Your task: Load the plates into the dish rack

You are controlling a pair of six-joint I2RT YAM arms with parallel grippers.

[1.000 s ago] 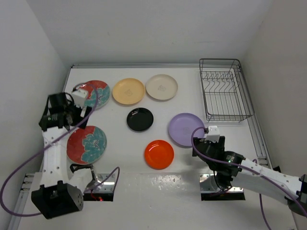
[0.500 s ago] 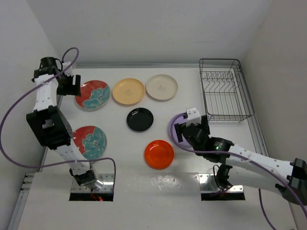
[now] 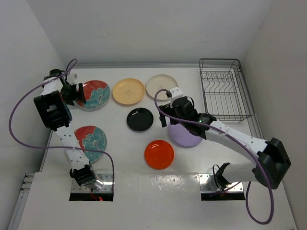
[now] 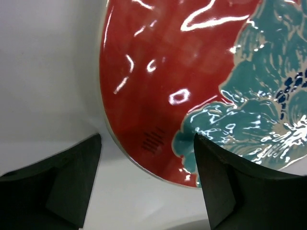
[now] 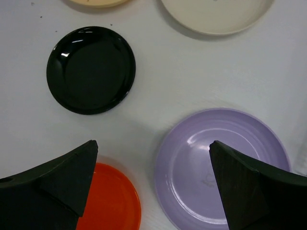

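Plates — we are counting seven, all lying flat on the table [image 3: 120,143], outside the rack [image 3: 224,96] at the far right. Far row: red floral [image 3: 96,94], yellow [image 3: 128,91], cream [image 3: 156,85]. Nearer: second red floral [image 3: 91,143], black [image 3: 140,119], lilac [image 3: 184,138], orange-red [image 3: 159,154]. Left gripper [image 4: 147,141] is standing wide, fingers reaching either side of the red floral's left rim; whether they are touching it we cannot tell. Right gripper [image 5: 153,143] is spreading wide too, holding nothing — hovering over bare table between black, lilac and orange-red.
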